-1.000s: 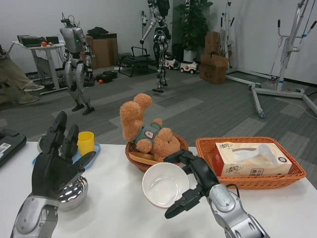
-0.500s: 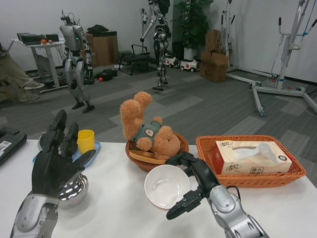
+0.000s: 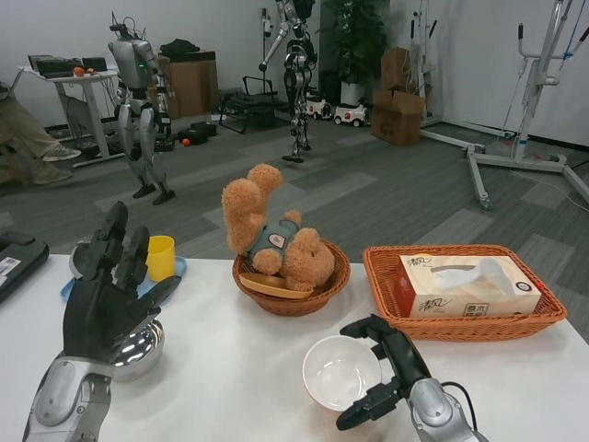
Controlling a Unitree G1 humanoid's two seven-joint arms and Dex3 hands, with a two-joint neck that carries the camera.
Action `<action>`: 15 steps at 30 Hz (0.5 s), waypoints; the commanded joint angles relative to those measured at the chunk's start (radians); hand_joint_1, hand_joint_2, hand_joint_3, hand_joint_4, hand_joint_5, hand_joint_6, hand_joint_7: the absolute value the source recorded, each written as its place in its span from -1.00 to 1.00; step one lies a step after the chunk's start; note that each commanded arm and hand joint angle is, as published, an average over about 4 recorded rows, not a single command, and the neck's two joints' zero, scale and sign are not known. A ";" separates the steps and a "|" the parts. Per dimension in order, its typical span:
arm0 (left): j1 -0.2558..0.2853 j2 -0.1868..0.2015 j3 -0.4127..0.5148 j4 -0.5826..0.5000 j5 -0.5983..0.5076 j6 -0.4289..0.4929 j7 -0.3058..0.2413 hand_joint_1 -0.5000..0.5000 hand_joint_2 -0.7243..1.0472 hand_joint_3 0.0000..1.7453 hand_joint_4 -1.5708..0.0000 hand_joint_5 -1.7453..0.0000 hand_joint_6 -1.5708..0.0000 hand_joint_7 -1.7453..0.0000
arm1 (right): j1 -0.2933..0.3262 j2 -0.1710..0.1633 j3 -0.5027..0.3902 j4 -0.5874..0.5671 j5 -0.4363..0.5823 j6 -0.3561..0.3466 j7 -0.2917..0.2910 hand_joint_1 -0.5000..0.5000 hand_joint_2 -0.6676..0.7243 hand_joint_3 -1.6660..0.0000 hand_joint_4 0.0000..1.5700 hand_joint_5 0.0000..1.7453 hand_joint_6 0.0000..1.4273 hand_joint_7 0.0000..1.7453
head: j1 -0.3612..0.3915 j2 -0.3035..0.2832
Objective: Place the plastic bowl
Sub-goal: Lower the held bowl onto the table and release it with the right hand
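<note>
The white plastic bowl [image 3: 339,371] sits upright, low at the table's [image 3: 230,387] front, ahead of the round wicker basket [image 3: 333,276]. My right hand [image 3: 388,368] grips the bowl by its right rim, fingers curled over the far edge and thumb under the near side. Whether the bowl's base touches the table I cannot tell. My left hand [image 3: 109,299] is raised at the left with fingers spread and holds nothing, just above a shiny steel bowl [image 3: 140,352].
The round wicker basket holds a teddy bear [image 3: 276,239]. An orange basket [image 3: 460,327] with a tissue box [image 3: 465,284] stands at the right. A yellow cup [image 3: 160,257] stands on a blue plate [image 3: 175,270] at the back left. A black device [image 3: 17,262] lies at the left edge.
My right hand has brought the white bowl down and toward me, away from the round basket's front to a spot lower and further right. The left hand has stayed raised.
</note>
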 commanded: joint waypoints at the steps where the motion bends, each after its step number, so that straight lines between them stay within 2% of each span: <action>1: 0.005 0.000 -0.002 0.008 -0.002 -0.005 0.000 -1.00 0.80 -1.00 1.00 1.00 1.00 1.00 | -0.025 -0.002 -0.007 0.069 0.008 -0.044 -0.020 -0.12 -0.64 0.52 0.69 0.89 0.82 0.76 | -0.005 -0.014; 10: 0.000 0.000 -0.008 0.013 -0.002 -0.005 0.000 -1.00 0.80 -1.00 1.00 1.00 1.00 1.00 | -0.038 -0.002 -0.007 0.159 -0.005 -0.068 -0.053 -0.17 -0.64 0.52 0.71 0.89 0.80 0.76 | -0.005 -0.031; 15: 0.000 0.000 -0.008 0.013 -0.002 -0.005 0.000 -1.00 0.80 -1.00 1.00 1.00 1.00 1.00 | -0.041 -0.004 -0.007 0.188 -0.031 -0.067 -0.057 -0.23 -0.64 0.52 0.64 0.89 0.76 0.76 | -0.007 -0.037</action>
